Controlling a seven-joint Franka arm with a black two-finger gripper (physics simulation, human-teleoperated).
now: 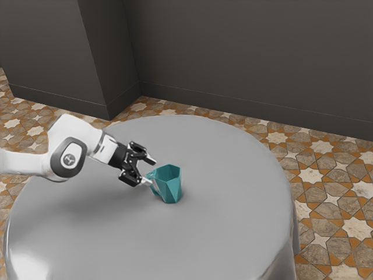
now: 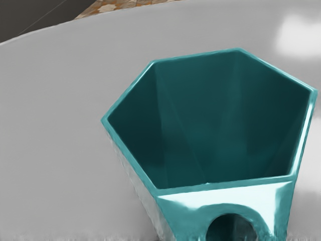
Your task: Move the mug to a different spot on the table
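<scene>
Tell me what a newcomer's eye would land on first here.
A teal faceted mug with a hexagonal rim stands near the middle of the round grey table. The black two-finger claw sits right at the mug's handle side, on the exterior view's left of it. Around the table lies a floor of orange and cream star-patterned tiles.

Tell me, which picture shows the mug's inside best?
The wrist view. It looks down into the mug, showing its six-sided rim, empty inside and handle hole. The exterior view shows the whole mug small, upright on the table, with the claw by its handle.
</scene>
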